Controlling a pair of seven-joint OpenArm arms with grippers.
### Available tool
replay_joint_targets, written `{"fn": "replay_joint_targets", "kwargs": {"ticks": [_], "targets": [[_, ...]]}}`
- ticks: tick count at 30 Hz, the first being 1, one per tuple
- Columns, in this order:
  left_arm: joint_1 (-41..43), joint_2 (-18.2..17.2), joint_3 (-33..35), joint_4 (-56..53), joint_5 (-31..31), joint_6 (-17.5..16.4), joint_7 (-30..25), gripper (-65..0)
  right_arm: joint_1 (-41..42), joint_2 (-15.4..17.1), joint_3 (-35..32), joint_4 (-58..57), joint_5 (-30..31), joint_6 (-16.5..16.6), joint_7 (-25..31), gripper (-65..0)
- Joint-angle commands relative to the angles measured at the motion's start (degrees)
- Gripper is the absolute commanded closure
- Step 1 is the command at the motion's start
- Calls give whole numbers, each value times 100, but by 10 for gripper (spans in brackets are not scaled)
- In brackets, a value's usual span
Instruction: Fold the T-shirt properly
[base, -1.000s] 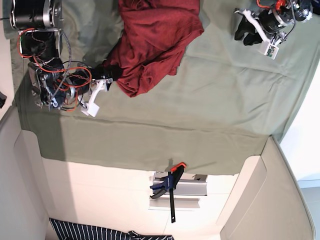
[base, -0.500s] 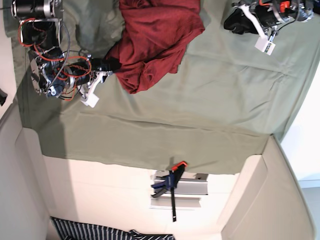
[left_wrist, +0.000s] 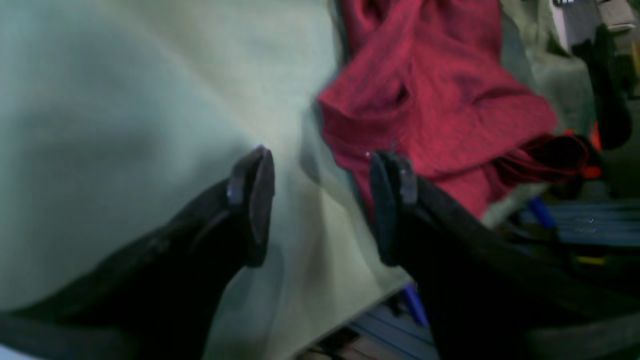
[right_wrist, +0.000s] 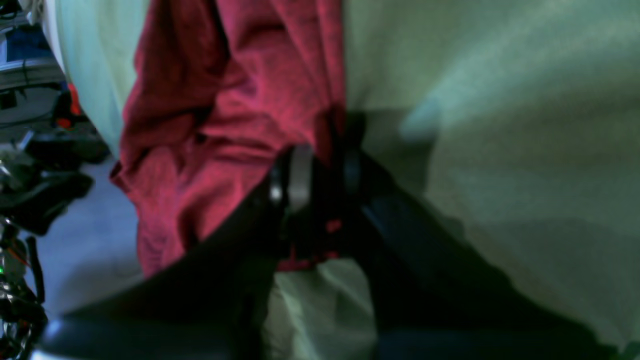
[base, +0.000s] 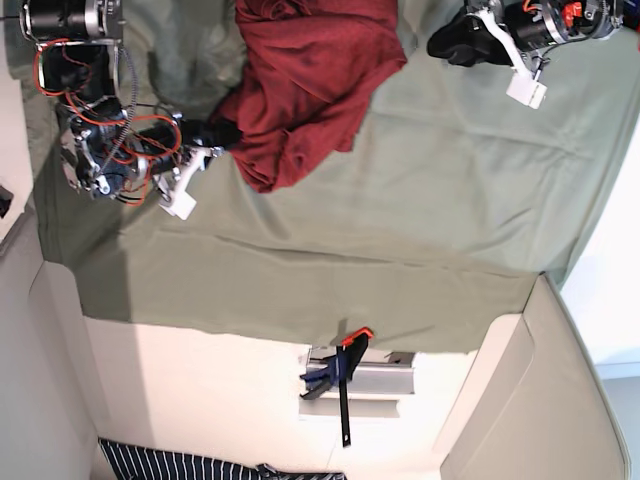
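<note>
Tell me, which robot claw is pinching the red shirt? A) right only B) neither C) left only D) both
A: the right gripper is shut on a fold of the red T-shirt, while the left gripper hangs open above the green cloth.

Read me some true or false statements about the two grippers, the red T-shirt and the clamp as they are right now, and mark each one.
1. The right gripper is shut on the red T-shirt. True.
2. The left gripper grips the T-shirt too. False: its jaws stand open, with only the green cloth between them.
3. The T-shirt lies spread out flat. False: it is crumpled in a heap.
4. The green cloth lies under the T-shirt. True.
5. The clamp rests on the green cloth. False: it sits beyond the cloth's edge, over the cream surface.
</note>
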Motion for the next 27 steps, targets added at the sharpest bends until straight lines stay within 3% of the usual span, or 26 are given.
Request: {"fn": "replay_joint_targets", "kwargs": {"ticks": [1,8,18,27], "targets": [[81,7,-31,87,-151,-7,-72,-349,-13,-28,-35,-24,-341,-24,-345,0],[573,623,-31,92,-404,-9,-66,-349,-13,-26,-35,-24,-341,-24,-345,0],[577,1513,-26,94,-439,-15,-79,-348,-13,-26,-35,-24,-343,-24,-348,0],[282,1725,-26,92,-138,-48,-247,-348,-13,-26,-35,-26,-343,-24,-348,0]]}}
